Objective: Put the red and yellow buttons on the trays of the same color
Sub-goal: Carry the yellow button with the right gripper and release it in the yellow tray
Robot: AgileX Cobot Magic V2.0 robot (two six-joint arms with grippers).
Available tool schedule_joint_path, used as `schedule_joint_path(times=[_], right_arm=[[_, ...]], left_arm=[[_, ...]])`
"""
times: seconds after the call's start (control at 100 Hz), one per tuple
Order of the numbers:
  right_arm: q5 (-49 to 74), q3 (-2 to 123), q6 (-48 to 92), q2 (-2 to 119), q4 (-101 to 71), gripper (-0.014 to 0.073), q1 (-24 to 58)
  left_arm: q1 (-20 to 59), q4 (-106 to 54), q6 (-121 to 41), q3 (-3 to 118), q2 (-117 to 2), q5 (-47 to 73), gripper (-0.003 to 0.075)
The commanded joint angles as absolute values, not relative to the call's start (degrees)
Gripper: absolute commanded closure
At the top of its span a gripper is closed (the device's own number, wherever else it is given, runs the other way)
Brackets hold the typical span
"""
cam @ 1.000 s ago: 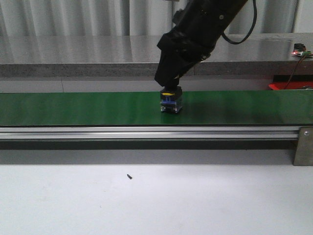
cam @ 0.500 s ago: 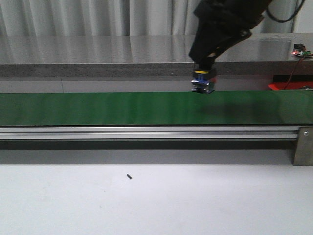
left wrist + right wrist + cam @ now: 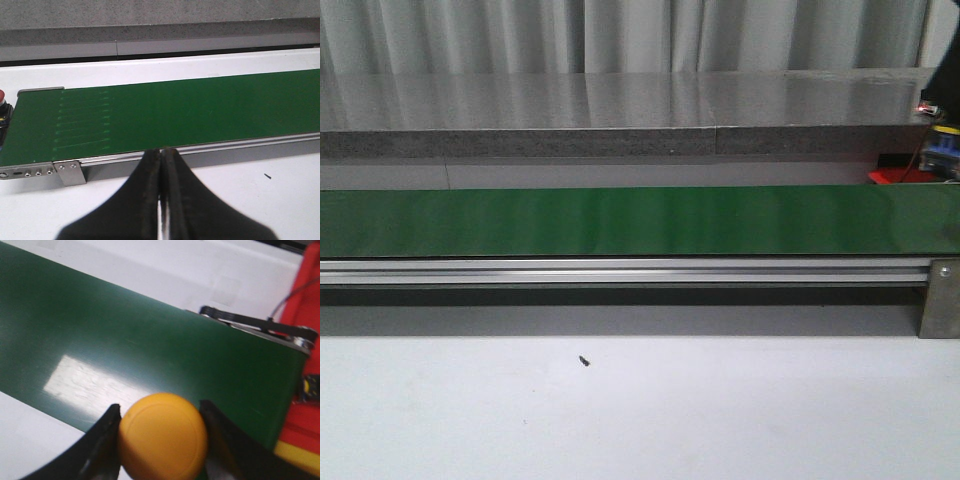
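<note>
Yellow button (image 3: 163, 436), lifted off the green belt (image 3: 620, 220) a second ago, now rides clamped in the right hand (image 3: 160, 440) toward the belt's far right end, probably near the red tray (image 3: 305, 330). Left hand (image 3: 161, 200) rests pressed together, empty.

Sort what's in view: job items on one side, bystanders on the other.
Job items:
yellow button, clamped in the right gripper
red tray past the belt's end

Bystanders:
green conveyor belt
closed, empty left gripper
small dark speck on the table
</note>
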State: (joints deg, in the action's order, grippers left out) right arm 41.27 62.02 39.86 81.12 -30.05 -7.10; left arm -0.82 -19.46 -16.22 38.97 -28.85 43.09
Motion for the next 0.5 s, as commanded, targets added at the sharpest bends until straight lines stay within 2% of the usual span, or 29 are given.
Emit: schedule_joint_path(times=[0.0, 0.3, 0.49], right_arm=[[38.68, 61.26, 39.80, 77.13, -31.76, 0.0410, -10.91], [31.35, 50.15, 37.46, 72.36, -31.89, 0.0410, -21.50], [26.82, 45.08, 37.35, 72.30, -31.89, 0.0410, -23.44]], left_arm=[[-0.40, -20.96, -16.05, 40.40, -29.09, 39.05, 0.0740], [-0.40, -20.96, -16.05, 40.40, -29.09, 39.05, 0.0740], [-0.40, -20.96, -16.05, 40.40, -29.09, 39.05, 0.0740]])
